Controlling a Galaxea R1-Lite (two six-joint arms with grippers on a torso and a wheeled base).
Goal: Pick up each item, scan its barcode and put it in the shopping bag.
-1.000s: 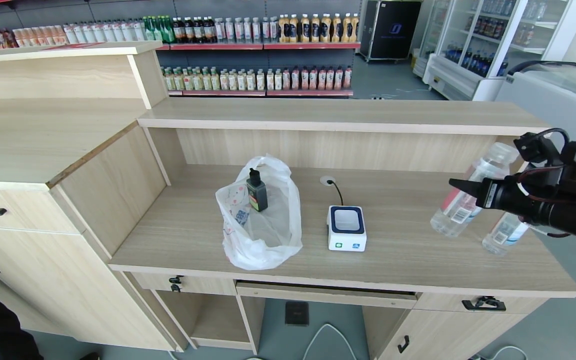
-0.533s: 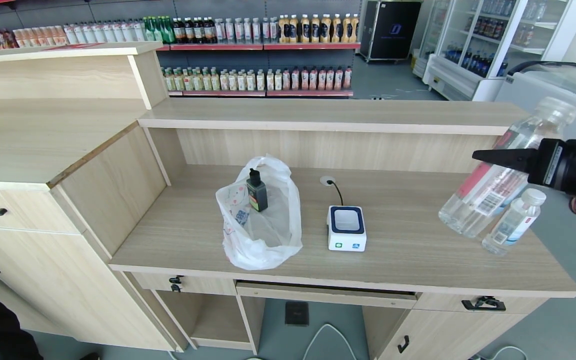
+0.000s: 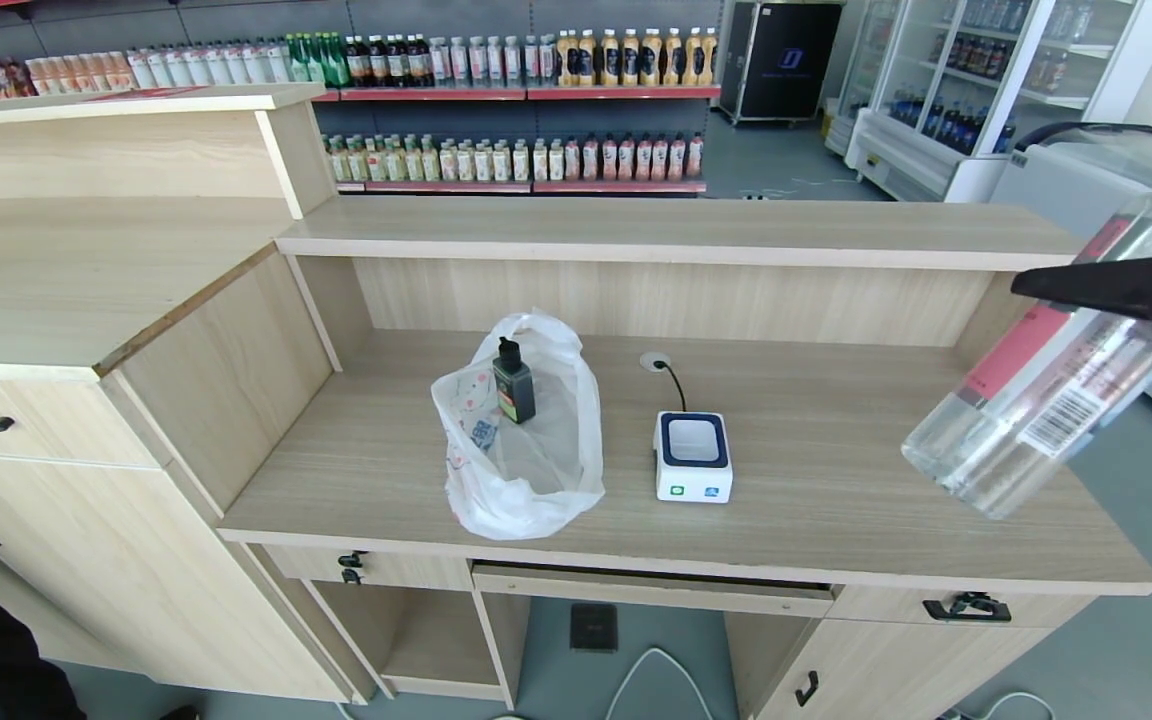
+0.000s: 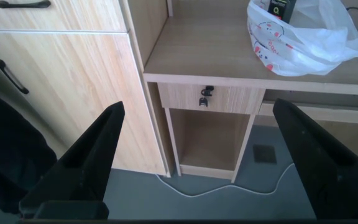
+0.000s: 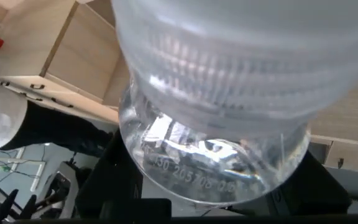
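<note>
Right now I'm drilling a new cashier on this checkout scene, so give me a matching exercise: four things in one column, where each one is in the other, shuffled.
Things
1. water bottle
2. dark pump bottle
3. scanner
4. shopping bag

Places
A. flat on the counter, right of the bag
B. standing inside the bag
C. tilted in the air, gripped by the right hand
D. slumped on the counter, left of the scanner

Pairs: 1-C, 2-B, 3-A, 4-D.
</note>
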